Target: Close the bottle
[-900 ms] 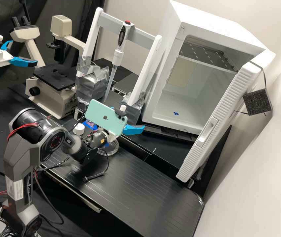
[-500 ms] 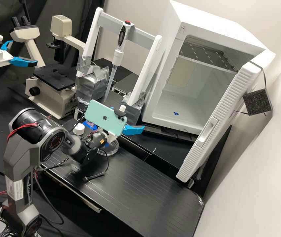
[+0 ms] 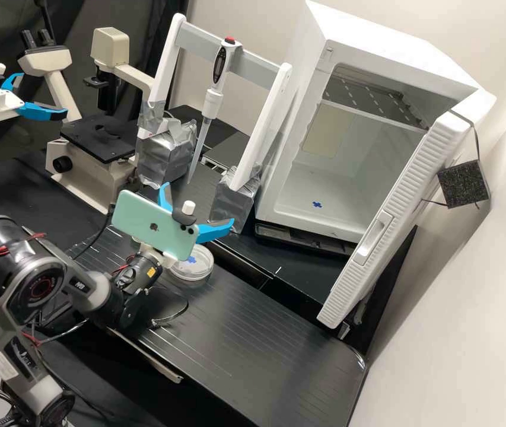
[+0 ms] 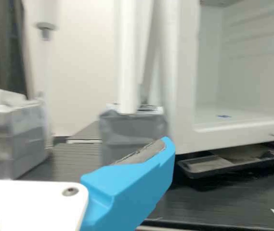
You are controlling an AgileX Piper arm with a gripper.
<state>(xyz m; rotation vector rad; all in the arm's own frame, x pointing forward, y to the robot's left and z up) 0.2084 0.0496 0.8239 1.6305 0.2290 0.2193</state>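
In the high view the gripper (image 3: 199,204) stands open behind the mint-green phone (image 3: 155,225) on its mount, its two blue fingers spread with nothing visible between them. It is in front of the taped right foot of the pipette stand and above the clear round dish (image 3: 192,267) on the bench. The phone and mount hide the spot where a white cap and a blue item stood. In the wrist view the gripper (image 4: 141,178) has one blue finger showing, with a grey pad along its inner side.
Behind are the pipette stand (image 3: 232,204) with its upright pipette (image 3: 208,107), and a microscope (image 3: 101,139) at the left. The white incubator (image 3: 300,201) stands open at the right, its door (image 3: 395,219) swung out over the black bench (image 3: 247,350). A second arm's gripper is at far left.
The arm has shifted left and toward the front, with phone and gripper moving left. The dish is more exposed, while the white cap and the blue item are now covered. The gripper remains open.
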